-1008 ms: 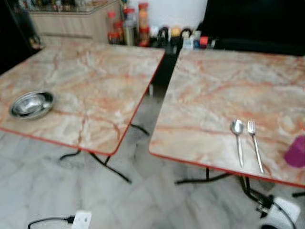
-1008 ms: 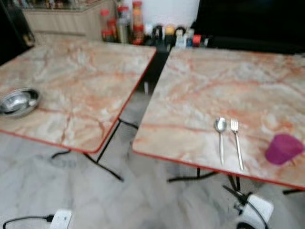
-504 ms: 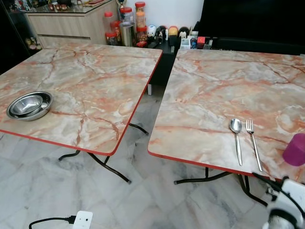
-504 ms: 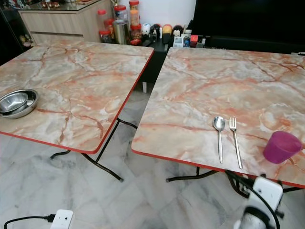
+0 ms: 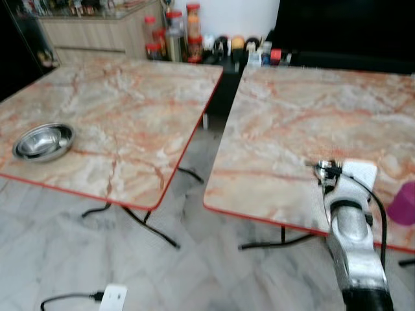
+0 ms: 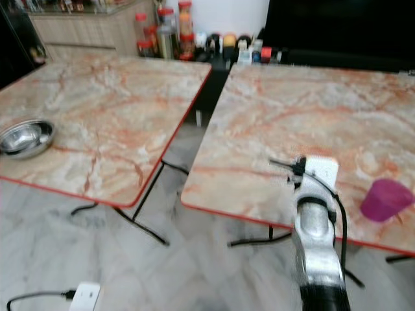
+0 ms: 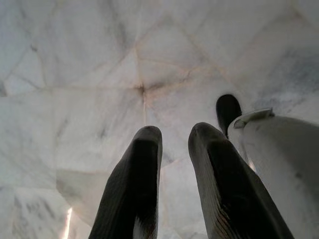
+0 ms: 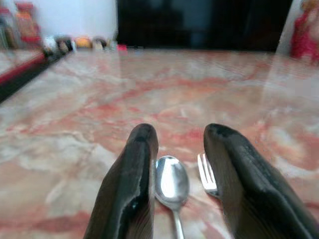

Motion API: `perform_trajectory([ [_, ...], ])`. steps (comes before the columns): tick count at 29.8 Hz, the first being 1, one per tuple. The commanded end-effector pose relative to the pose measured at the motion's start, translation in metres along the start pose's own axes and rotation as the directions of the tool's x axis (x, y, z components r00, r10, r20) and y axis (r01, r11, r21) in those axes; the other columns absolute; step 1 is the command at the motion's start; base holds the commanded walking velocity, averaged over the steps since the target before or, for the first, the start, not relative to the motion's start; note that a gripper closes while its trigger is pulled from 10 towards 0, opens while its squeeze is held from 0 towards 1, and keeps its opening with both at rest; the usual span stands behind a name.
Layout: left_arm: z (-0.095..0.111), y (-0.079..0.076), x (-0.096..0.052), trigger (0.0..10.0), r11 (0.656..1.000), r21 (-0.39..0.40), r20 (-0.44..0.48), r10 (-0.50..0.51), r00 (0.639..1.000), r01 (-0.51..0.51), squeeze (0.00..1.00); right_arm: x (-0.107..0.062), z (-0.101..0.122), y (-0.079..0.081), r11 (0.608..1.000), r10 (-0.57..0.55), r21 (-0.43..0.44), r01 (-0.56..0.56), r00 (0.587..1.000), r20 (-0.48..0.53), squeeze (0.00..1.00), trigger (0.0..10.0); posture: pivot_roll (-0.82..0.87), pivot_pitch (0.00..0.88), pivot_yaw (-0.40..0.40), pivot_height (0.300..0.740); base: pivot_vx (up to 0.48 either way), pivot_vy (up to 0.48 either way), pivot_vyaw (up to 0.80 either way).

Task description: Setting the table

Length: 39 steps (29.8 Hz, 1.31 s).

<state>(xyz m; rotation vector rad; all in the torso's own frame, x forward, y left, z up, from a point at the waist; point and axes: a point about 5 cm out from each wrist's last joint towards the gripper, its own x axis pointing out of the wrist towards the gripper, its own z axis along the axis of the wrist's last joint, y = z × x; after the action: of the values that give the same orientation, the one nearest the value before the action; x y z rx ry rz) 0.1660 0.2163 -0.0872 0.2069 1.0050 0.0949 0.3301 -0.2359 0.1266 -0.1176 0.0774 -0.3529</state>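
Risk of a poor grab here, judging by how closely spoon (image 8: 171, 183) and fork (image 8: 208, 178) lie side by side on the right-hand worktop (image 5: 292, 116): closing around the spoon could well clip the fork tines too, dragging both or flicking one toward the red edge nearby and off onto the floor (image 5: 194, 272). Thin, flat, shiny cutlery on smooth marble likely to slide rather than lift if pinched too shallow, so a skid is plausible as well. Some blur in the head views, so exact alignment hard to confirm from above. Purple cup (image 6: 385, 199) standing just to the right of the arm, close enough to be knocked by a sideways swing. Right pincer (image 8: 178, 149) open, holding nothing, fingers spread with the spoon bowl lying in the gap between them and the fork head just inside the other finger, partly hidden behind it. From the head views, right pincer reaching over the near edge of the right worktop, silver forearm (image 5: 353, 240) covering most of both utensils, only the tip of the spoon area peeking out ahead of the wrist. Left pincer (image 7: 174, 144) hanging idle, pointed down at the marble floor, fingers slightly apart and empty. Steel bowls (image 5: 43, 141) nested on the left-hand worktop (image 5: 130, 110), well apart from all of this.
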Motion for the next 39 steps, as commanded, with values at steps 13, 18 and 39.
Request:
perform_trajectory([
  [13, -0.005, 0.004, -0.001, 10.0, 1.000, -0.009, -0.022, 0.007, 1.000, -0.007, 0.00, 0.027, -0.020, 0.016, 0.998, 0.053, -0.004, -0.057, 0.959, -0.278, 0.00, 10.0, -0.01, 0.000, 0.037, 0.740, 0.000, 0.000, 0.00],
  [18, -0.006, 0.003, -0.001, 10.0, 1.000, -0.018, -0.023, 0.009, 1.000, -0.009, 0.00, 0.031, -0.021, 0.012, 0.999, 0.023, -0.014, -0.029, 0.956, -0.291, 0.00, 10.0, 0.00, 0.000, 0.032, 0.740, 0.000, 0.000, 0.00],
  [39, -0.015, 0.004, -0.003, 10.0, 1.000, -0.008, -0.039, 0.006, 0.999, -0.006, 0.00, 0.033, -0.034, -0.007, 0.999, -0.039, 0.004, 0.043, 0.935, -0.352, 0.00, 10.0, 0.01, 0.000, 0.037, 0.740, 0.000, 0.000, 0.00],
])
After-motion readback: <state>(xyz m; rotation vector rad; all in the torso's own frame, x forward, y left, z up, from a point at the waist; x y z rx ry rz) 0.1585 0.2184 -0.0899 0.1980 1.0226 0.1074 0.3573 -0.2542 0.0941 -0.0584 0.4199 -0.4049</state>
